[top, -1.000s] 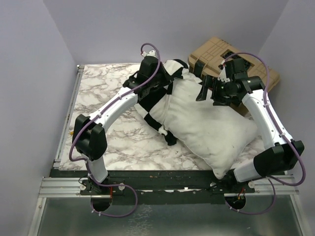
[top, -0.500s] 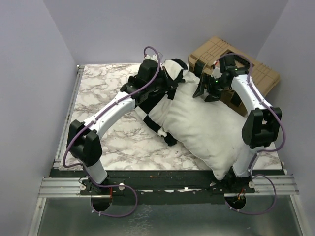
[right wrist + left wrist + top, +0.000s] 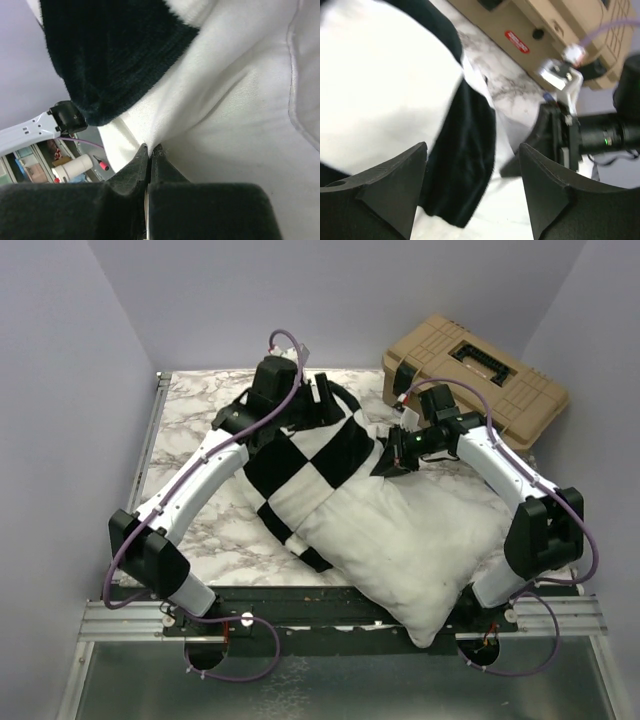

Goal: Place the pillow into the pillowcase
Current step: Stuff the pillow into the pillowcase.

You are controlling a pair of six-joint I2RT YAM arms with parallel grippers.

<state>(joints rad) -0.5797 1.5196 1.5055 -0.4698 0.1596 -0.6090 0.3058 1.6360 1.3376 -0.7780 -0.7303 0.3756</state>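
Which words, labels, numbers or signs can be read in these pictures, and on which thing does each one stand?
Red label on the side of the tan case: too blurred to read.
No other text, number or sign can be read in any view.

Pillowcase (image 3: pixel 310 465) over pillow (image 3: pixel 420 540) far end; toolbox (image 3: pixel 475 365) behind.
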